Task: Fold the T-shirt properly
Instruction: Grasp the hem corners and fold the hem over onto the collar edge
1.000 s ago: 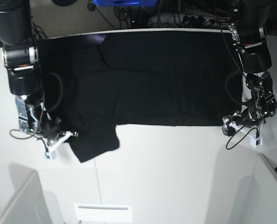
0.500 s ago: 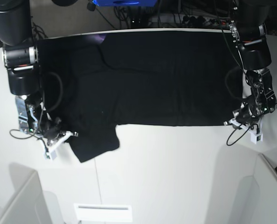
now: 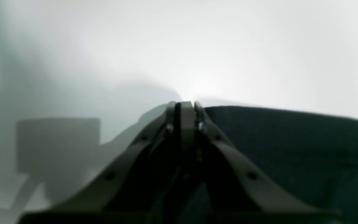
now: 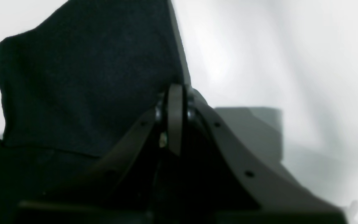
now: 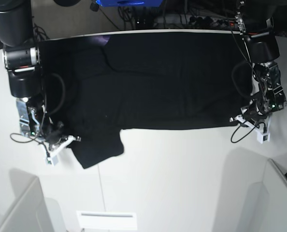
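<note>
While the T-shirt point(image 5: 153, 79) lay spread plain side up across the far half of the white counter point(image 5: 182, 179), both grippers met its near edge.
The right gripper point(image 5: 72, 140) pinched the near sleeve; the left gripper point(image 5: 241, 119), pressed together, sat at the hem corner, grasp unclear.

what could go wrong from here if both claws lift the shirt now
1. The left claw is shut right at the corner of the T-shirt; the left wrist view shows cloth beside it, not clearly between the jaws, so it may lift nothing.
2. The right claw pinches only the edge of the sleeve, which might slip out.
3. Uneven grips could skew the fold.
</note>
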Controlling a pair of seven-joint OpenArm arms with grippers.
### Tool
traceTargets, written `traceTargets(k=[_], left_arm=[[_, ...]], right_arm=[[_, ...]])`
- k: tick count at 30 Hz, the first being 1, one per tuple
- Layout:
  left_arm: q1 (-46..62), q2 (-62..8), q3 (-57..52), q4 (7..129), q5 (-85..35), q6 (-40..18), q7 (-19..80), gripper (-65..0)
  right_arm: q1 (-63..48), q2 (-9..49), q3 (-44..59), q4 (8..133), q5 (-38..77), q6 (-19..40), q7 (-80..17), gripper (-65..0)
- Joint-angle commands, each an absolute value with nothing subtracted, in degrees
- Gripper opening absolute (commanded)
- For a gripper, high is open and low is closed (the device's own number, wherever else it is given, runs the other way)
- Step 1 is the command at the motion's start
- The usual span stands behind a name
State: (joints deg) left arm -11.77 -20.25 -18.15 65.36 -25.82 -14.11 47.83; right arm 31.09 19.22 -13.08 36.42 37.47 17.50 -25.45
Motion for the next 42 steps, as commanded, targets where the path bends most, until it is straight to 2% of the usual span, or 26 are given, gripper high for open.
traceTargets(k=[1, 9, 18, 25, 35, 42], left_arm=[[-12.88, -21.23, -18.42, 68.18, -26.51, -14.37, 46.64, -65.0], [-10.77, -21.14, -19.91, 74.95, -26.51, -14.37, 46.73, -65.0], [-9.1, -20.35, -24.48, 80.66, -35.91, -14.37, 53.05, -65.0], [-4.26, -20.35, -24.48, 86.55, -36.26, -14.37, 53.23, -65.0], [2.07, -20.26, -24.48, 92.18, -36.44, -14.37, 53.23, -65.0], [7.6, -21.05, -26.42, 97.36, -45.05, -14.29, 53.32, -65.0]], right_arm=[[32.66, 20.09, -12.7, 37.32, 37.67, 17.36, -25.19, -65.0], [28.7, 20.35, -4.26, 46.73, 37.49, 17.36, -25.63, -65.0], [27.3, 20.44, -3.56, 48.92, 37.49, 17.36, -27.03, -65.0], [25.36, 20.62, -3.21, 49.27, 37.58, 17.45, -27.03, -65.0], [19.12, 20.62, 0.66, 60.35, 37.49, 17.45, -29.41, -65.0], [15.52, 20.44, 4.88, 66.15, 37.49, 17.45, -31.34, -65.0]])
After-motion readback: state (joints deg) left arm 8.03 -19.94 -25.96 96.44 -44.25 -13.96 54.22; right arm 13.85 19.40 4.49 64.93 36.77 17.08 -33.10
